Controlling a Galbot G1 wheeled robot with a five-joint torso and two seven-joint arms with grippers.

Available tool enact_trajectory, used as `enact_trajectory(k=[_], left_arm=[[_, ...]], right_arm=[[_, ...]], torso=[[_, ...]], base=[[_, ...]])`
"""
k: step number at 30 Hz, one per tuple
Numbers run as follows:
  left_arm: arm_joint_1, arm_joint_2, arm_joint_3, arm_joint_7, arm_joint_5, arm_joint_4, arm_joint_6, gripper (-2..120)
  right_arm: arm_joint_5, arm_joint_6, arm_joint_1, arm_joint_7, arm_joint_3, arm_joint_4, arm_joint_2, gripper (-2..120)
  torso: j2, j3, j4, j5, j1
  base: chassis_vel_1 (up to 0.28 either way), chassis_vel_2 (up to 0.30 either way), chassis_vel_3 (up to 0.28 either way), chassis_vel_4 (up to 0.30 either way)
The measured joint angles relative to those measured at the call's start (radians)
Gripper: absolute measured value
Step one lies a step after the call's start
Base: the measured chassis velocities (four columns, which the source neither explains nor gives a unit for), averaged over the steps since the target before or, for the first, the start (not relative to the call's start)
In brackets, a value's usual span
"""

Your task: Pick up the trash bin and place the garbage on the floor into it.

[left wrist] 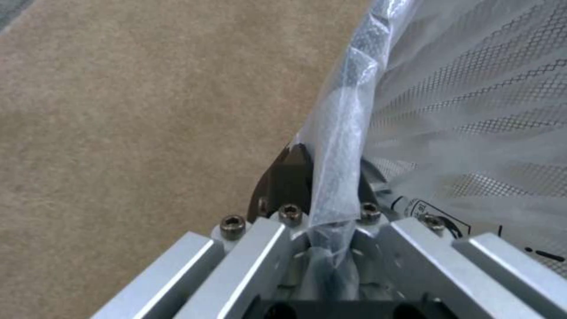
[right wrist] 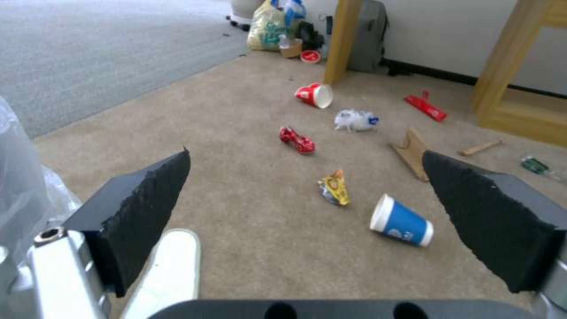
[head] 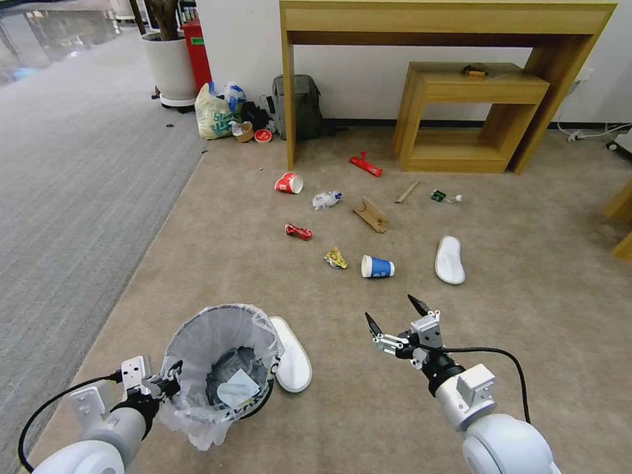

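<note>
The trash bin (head: 197, 342), black with a translucent white liner, is at my lower left with a scrap of paper inside. My left gripper (head: 170, 382) (left wrist: 328, 177) is shut on its bag-covered rim (left wrist: 348, 133). My right gripper (head: 390, 307) (right wrist: 305, 154) hovers open and holds nothing, still some way from the blue cup (head: 377, 266) (right wrist: 401, 220). Garbage on the beige floor (head: 526, 342): a yellow wrapper (head: 335, 258), crushed red can (head: 297, 231), red cup (head: 289, 183), crumpled plastic (head: 326, 199), cardboard (head: 371, 214), stick (head: 407, 191). One white slipper (head: 292, 355) touches the bin, another (head: 449, 259) lies right.
A wooden desk (head: 447, 20) and a low shelf (head: 474, 118) stand against the far wall. A grey backpack (head: 297, 105), a shopping bag (head: 214, 115), a white plant pot (head: 170, 66) and a red bin (head: 196, 52) crowd the far left. Grey ribbed carpet (head: 79, 171) runs along the left.
</note>
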Motion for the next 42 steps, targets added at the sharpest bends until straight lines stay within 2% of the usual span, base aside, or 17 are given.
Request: enact_trajectory(k=[11, 25, 28, 35, 39, 40, 41, 42], left_arm=[[0.004, -0.006, -0.001, 0.002, 0.001, 0.000, 0.000, 0], [0.013, -0.009, -0.010, 0.004, -0.002, -0.010, 0.000, 0], [0.018, -0.010, -0.012, 0.004, -0.001, -0.015, 0.000, 0], [0.020, -0.013, -0.012, 0.001, 0.001, -0.016, 0.000, 0], [0.021, -0.015, -0.013, 0.000, 0.003, -0.016, 0.000, 0], [0.021, -0.016, -0.014, -0.002, 0.004, -0.016, 0.000, 0], [0.021, -0.016, -0.014, -0.002, 0.004, -0.016, 0.000, 0], [0.021, -0.016, -0.014, -0.004, 0.004, -0.017, 0.000, 0]], right_arm=[[0.001, -0.002, -0.002, -0.009, -0.004, -0.031, -0.005, 100], [0.129, -0.049, 0.105, -0.061, -0.005, -0.161, -0.056, 100], [0.190, -0.077, 0.189, -0.129, -0.025, -0.284, -0.084, 100], [0.197, -0.130, 0.320, -0.234, -0.072, -0.409, -0.109, 100], [0.195, -0.154, 0.393, -0.258, -0.121, -0.476, -0.105, 100], [0.169, -0.158, 0.449, -0.289, -0.163, -0.548, -0.087, 100], [0.169, -0.158, 0.449, -0.289, -0.163, -0.548, -0.087, 100], [0.155, -0.158, 0.495, -0.303, -0.202, -0.611, -0.070, 100]], torso=[[0.000, 0.000, -0.0001, 0.0000, 0.000], [0.000, 0.000, -0.0002, 0.0002, 0.000], [0.000, 0.000, -0.0001, 0.0002, 0.000], [0.000, 0.000, -0.0001, 0.0000, 0.000], [0.000, 0.000, 0.0000, -0.0002, 0.000], [0.000, 0.000, 0.0000, 0.0002, 0.000], [0.000, 0.000, 0.0000, 0.0002, 0.000], [0.000, 0.000, 0.0000, -0.0002, 0.000]], base=[[0.097, 0.100, -0.099, -0.095], [0.019, 0.013, -0.018, -0.017], [0.000, 0.000, 0.000, 0.000], [0.000, 0.000, 0.000, 0.000], [0.000, 0.000, 0.000, 0.000], [0.000, 0.000, 0.000, 0.000], [0.000, 0.000, 0.000, 0.000], [0.000, 0.000, 0.000, 0.000]])
